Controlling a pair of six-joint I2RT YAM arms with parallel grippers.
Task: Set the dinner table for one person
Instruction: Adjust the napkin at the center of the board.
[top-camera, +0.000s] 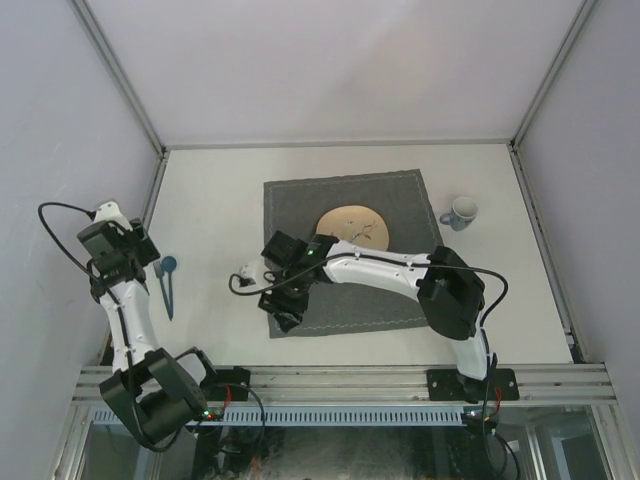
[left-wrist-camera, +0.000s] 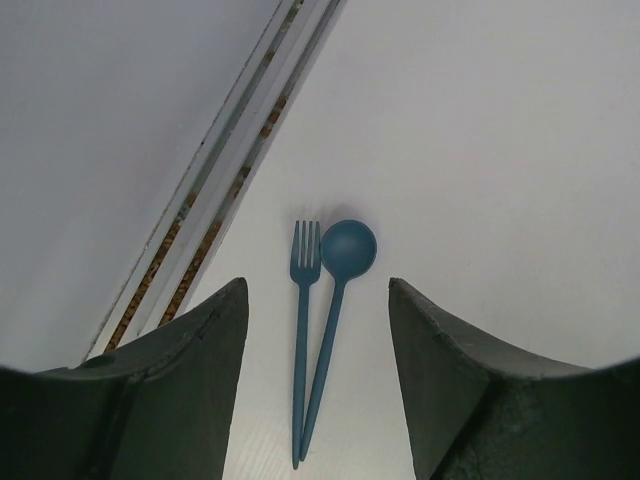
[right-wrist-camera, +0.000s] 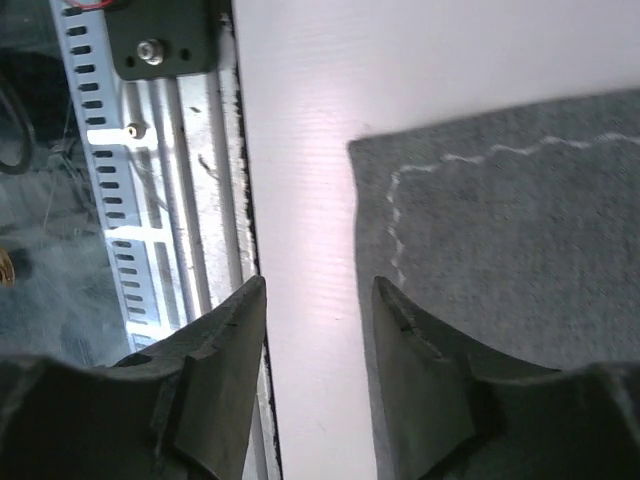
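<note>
1. The worktop (top-camera: 220, 200) is the big off-white surface with metal rails that fills the middle of the overhead view. Both arms are mounted along its near edge.
2. A square dark grey cloth (top-camera: 300, 210) with pale stitching lies flat near the worktop's centre.
3. A round wooden plate (top-camera: 345, 222) sits on the far half of the cloth.
4. A pale mug (top-camera: 460, 212) stands on the bare worktop just beyond the cloth's far right corner.
5. A blue fork (left-wrist-camera: 300, 340) and a blue spoon (left-wrist-camera: 347, 248) lie side by side on the worktop near its left rail, well apart from the cloth. Their handle tips meet.
6. The left jaws hang spread above the fork and spoon and hold nothing. Both utensils show in the gap between them.
7. The right arm (top-camera: 380, 265) reaches across the cloth to its near left corner.
8. The right jaws are parted and empty, with a strip of bare worktop showing between them. One finger (right-wrist-camera: 420, 380) stands at the cloth's edge; whether it touches the fabric I cannot tell.
</note>
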